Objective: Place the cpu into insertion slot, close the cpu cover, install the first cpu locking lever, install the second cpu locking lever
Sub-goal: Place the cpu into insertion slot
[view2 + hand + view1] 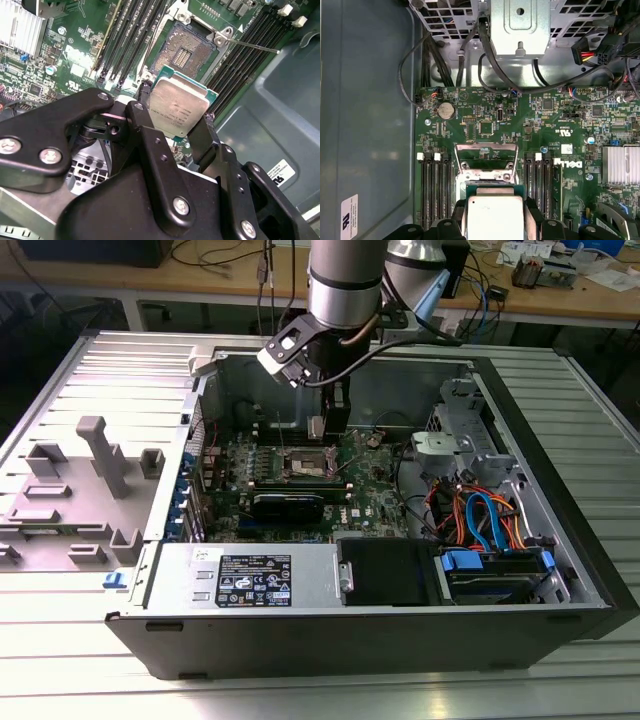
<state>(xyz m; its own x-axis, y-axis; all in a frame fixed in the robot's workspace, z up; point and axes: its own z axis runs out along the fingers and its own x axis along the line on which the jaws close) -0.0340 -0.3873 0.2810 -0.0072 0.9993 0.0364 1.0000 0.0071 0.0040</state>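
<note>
My gripper is shut on the cpu, a flat square chip with a dull silver top and a green edge. The black fingers clamp two opposite sides of it. The chip hangs above the green motherboard, close to the insertion slot, which lies open with its dark pinned centre exposed. In the first wrist view the cpu sits just short of the slot's silver metal frame. A thin lever rod sticks out beside the slot. In the exterior view my gripper hovers over the insertion slot.
Long black memory slots flank the socket on both sides. A finned silver heatsink sits on the board. A drive cage and bundled cables fill the case on the exterior view's right. A grey plastic fixture stands outside the case.
</note>
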